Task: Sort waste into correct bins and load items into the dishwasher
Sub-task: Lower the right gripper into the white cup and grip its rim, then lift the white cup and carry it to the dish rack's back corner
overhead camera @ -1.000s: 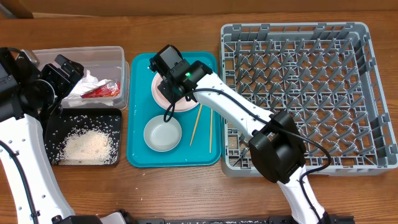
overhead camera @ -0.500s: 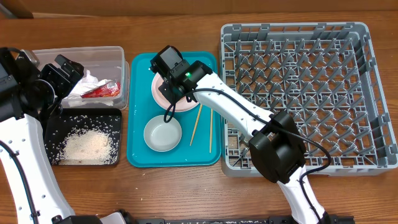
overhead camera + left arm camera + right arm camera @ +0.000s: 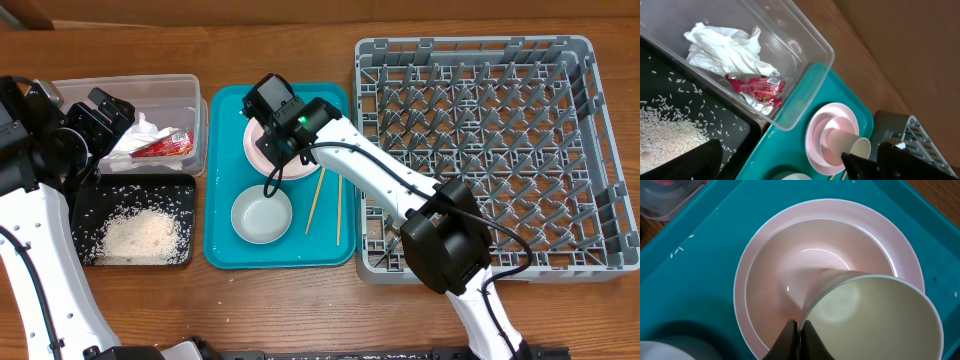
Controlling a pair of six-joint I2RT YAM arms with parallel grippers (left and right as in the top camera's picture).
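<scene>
My right gripper (image 3: 800,325) is shut on the rim of the small white cup (image 3: 875,315). The cup lies tilted in the small pink bowl (image 3: 790,270), which sits on the pale pink plate (image 3: 900,245). From overhead, the right gripper (image 3: 268,135) hides most of this stack on the teal tray (image 3: 225,250). The grey-green bowl (image 3: 262,215) and two chopsticks (image 3: 315,200) lie on the same tray. My left gripper (image 3: 108,112) hangs open over the bins, holding nothing. The red-and-white wrapper (image 3: 757,89) lies in the clear tub (image 3: 805,47). Rice (image 3: 140,235) covers the black tray (image 3: 185,190).
The grey dish rack (image 3: 480,150) fills the right side of the table, its pegs bare. White crumpled tissue (image 3: 727,47) lies in the clear tub beside the wrapper. A few rice grains (image 3: 677,251) are scattered on the teal tray.
The right jaws have finished closing on the cup's rim. Both arms and all objects stay where they were.
</scene>
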